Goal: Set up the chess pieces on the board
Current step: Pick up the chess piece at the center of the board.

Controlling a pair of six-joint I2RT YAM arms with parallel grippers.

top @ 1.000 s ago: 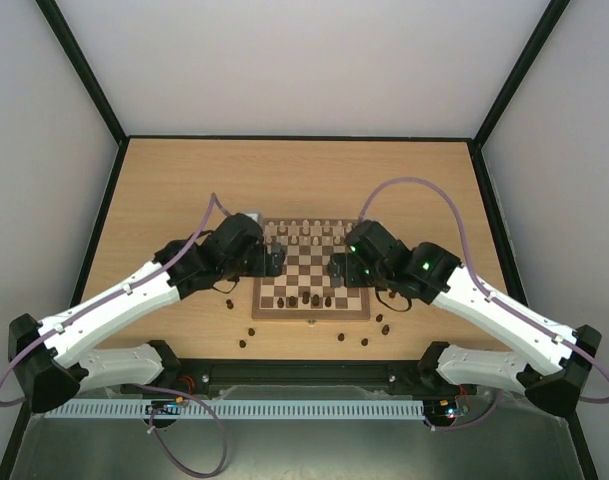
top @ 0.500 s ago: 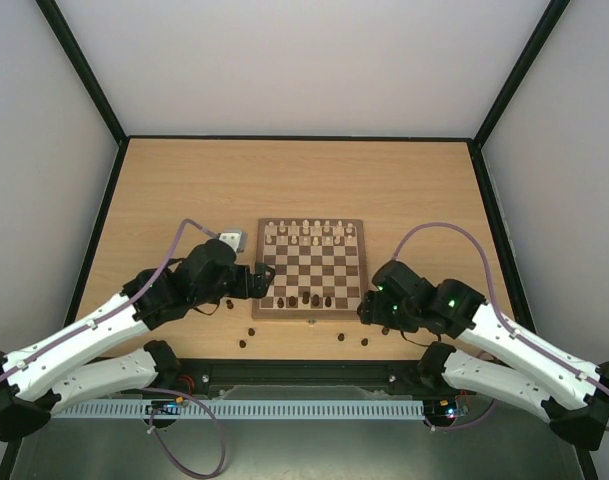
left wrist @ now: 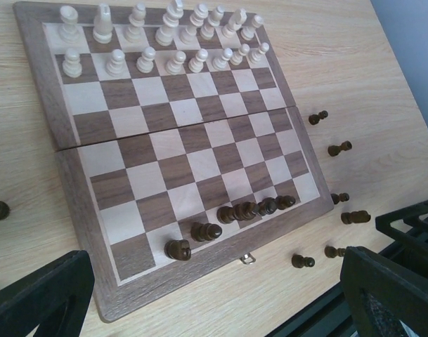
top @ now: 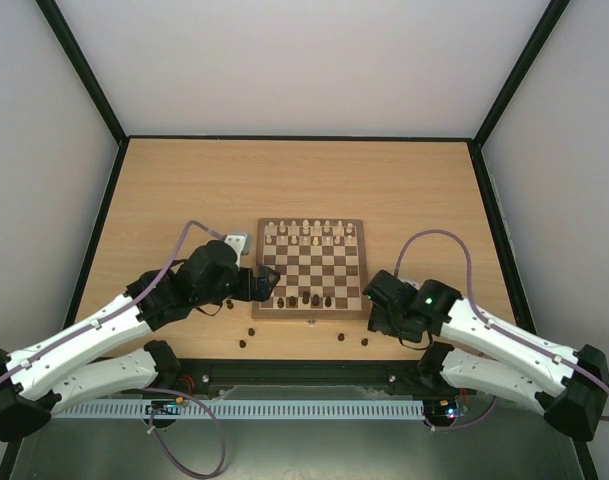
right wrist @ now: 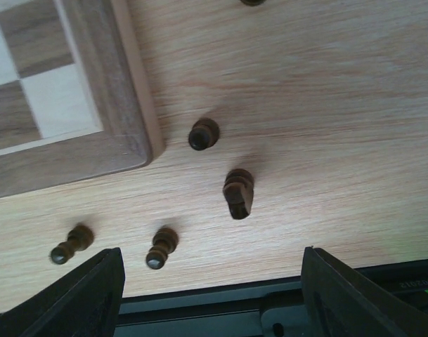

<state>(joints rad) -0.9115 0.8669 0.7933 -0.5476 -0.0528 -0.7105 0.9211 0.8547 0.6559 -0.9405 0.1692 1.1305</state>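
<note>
While cream pieces (left wrist: 173, 62) fill the board's (right wrist: 73, 158) far rows and the dark near row (left wrist: 245, 209) stands half done, the right claw (right wrist: 210, 258) hangs spread and empty above an upright dark piece (right wrist: 238, 193) just off the corner — next, I'd say, drop and pinch it. Left claw (top: 267, 283) gapes idle. Pale wood-grain worktop (right wrist: 326, 105), white walls (top: 304, 60), black frame (top: 81, 70).

Wooden table (top: 284, 180) under the board (top: 311, 268) and scattered dark chess pieces (right wrist: 238, 193)
</note>
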